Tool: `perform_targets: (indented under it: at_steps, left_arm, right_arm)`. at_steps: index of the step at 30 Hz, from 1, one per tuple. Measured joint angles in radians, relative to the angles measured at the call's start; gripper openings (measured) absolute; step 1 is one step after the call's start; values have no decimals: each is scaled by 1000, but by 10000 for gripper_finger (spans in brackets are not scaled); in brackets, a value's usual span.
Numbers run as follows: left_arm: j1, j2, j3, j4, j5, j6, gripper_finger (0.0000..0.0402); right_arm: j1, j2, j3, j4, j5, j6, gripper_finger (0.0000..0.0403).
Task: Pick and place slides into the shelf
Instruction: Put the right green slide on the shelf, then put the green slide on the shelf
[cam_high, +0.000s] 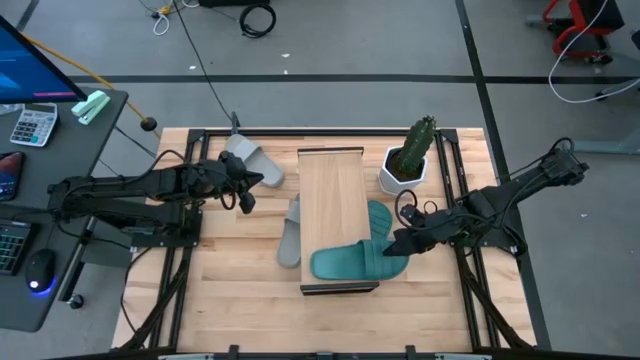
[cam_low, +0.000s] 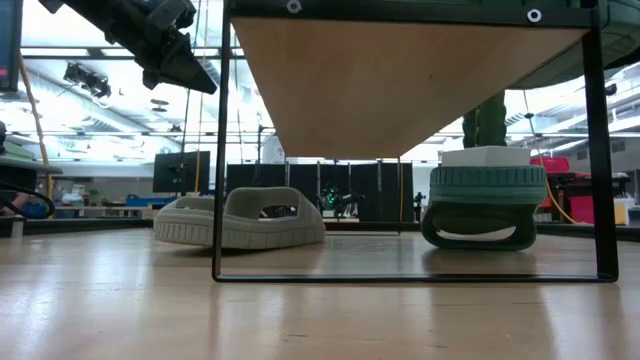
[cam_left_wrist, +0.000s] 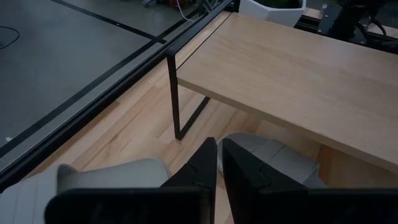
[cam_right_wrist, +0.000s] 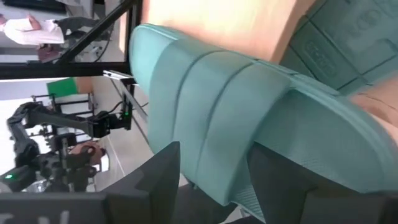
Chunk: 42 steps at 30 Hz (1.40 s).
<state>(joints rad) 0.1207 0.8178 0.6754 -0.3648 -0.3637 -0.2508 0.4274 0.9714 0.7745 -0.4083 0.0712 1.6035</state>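
Observation:
The shelf (cam_high: 330, 205) stands mid-table, its light wood top toward the camera. My right gripper (cam_high: 392, 245) is part open at a teal slide (cam_high: 350, 263) that lies crosswise over the shelf's near end. A second teal slide (cam_high: 381, 216) rests sole-up on the table against the shelf's right side. One grey slide (cam_high: 254, 160) lies at the far left. Another grey slide (cam_high: 290, 235) lies along the shelf's left side. My left gripper (cam_high: 245, 200) hovers shut between the two grey slides, touching nothing. My right gripper is at the teal slide's broad ribbed strap (cam_right_wrist: 217, 124), coming slanting down from the table's right. One finger (cam_right_wrist: 163, 174) is on the strap's outer face, the other (cam_right_wrist: 280, 177) where strap meets footbed. Whether the slide rests on the shelf top I cannot tell.
A cactus in a white pot (cam_high: 405, 165) stands at the shelf's far right corner. A desk with a calculator (cam_high: 32, 125), keyboard and mouse lies beyond the table's left edge. Bare planks lie along the table's near edge (cam_high: 230, 300).

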Motion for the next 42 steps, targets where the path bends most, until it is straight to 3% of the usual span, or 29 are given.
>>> perform_targets:
  at_steps: [12,22,33,42]
  left_arm:
    - [0,0,0,-5,0,-26,25]
    - [0,0,0,-8,0,-26,36]
    - [0,0,0,-8,0,-81,26]
    - [0,0,0,-6,0,-132,36]
  right_arm:
    - [0,-26,8,-62,-3,-8,192]
    - [0,-138,8,-178,28,0,192]
    - [1,-341,8,-489,175,71,189]
    - [1,-325,-56,-549,209,147,170]
